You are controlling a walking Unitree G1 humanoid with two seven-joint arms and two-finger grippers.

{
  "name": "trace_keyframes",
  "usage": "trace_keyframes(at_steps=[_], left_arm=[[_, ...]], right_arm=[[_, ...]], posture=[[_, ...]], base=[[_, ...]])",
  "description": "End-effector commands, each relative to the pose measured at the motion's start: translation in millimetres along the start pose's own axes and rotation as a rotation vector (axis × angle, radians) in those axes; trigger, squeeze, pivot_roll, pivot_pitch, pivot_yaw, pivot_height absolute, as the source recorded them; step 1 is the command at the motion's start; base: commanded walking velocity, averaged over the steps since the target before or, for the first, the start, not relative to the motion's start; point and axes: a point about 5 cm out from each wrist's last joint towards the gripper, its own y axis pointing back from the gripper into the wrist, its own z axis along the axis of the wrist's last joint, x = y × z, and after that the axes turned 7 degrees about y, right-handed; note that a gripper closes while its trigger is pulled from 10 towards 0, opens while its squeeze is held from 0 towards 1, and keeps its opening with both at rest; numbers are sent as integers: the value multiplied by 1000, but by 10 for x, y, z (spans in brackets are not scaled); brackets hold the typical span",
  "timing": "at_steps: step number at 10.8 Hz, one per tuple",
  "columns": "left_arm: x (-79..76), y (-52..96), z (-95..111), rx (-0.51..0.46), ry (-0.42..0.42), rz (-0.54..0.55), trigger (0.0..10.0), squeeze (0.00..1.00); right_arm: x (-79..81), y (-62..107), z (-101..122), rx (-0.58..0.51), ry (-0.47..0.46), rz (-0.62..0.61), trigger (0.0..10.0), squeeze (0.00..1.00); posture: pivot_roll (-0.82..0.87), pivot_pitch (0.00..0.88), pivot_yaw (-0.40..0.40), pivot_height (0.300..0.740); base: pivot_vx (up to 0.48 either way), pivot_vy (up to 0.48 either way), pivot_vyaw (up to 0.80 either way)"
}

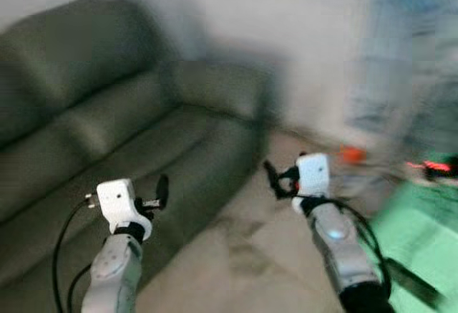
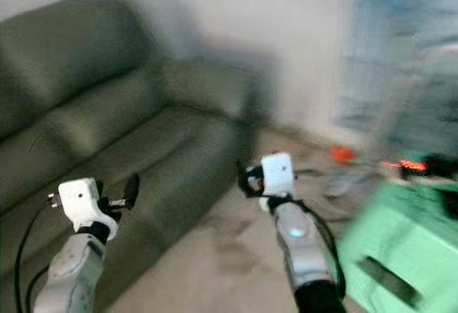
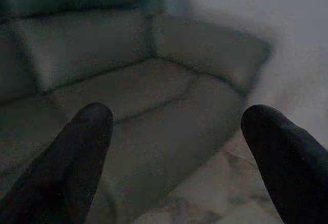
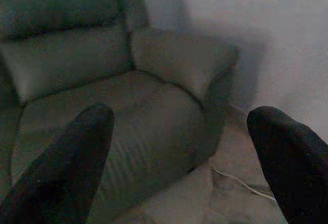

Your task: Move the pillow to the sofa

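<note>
Right, both head views are smeared with blur, so edges are soft. One sofa takes up the left of the scene: dark grey-green, smooth leather-like upholstery, plump rounded back cushions, a broad padded armrest at its far end against the pale wall. From the wrist views its seat reads as two cushioned sections split by a seam, slightly puckered at the front edge. No pillow can be made out anywhere in the frames, not on the seat and not in either hand.

Two silver arms reach forward. Left hand hovers over the front of the sofa seat, its two long black fingers spread well apart with nothing between them. Right hand hangs over the floor just off the sofa's armrest end, fingers likewise wide apart and empty.

Floor is a beige, mottled, matte surface, and a thin pale cable lies on it near the sofa's corner. At the right sits one bright green boxy object, flat-faced and hard-edged. Behind it, blurred blue-grey shapes stand against the wall, too smeared to identify, with one small orange-red blob at floor level
</note>
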Motion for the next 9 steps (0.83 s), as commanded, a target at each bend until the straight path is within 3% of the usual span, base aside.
trace_keyframes(at_steps=[1,2,3,4,6,7,9], left_arm=[[98,18,47,-9,-76,129,10000,0],[263,98,63,-22,-299,301,10000,0],[187,95,17,-20,-112,86,10000,0],[276,128,17,-24,-120,188,10000,0],[287,140,8,-24,-125,241,10000,0],[257,122,-22,-7,-182,198,10000,0],[121,74,-85,37,-198,87,10000,0]], right_arm=[[29,-20,5,-1,-8,14,10000,0],[78,-52,30,-10,-4,33,10000,0],[104,-66,60,-23,8,51,10000,0],[128,-67,74,-31,24,75,10000,0],[92,-64,68,-28,23,65,10000,0],[72,-39,51,-25,18,52,10000,0],[73,28,1,-14,9,40,10000,0]], posture=[[-138,9,121,740],[-135,8,113,740],[-132,11,106,740],[-132,16,95,740],[-134,14,87,740],[-146,11,90,740],[-155,12,100,740]], base=[[0,0,800],[0,0,800],[0,0,800],[0,0,800],[0,0,800],[0,0,800],[0,0,800]])
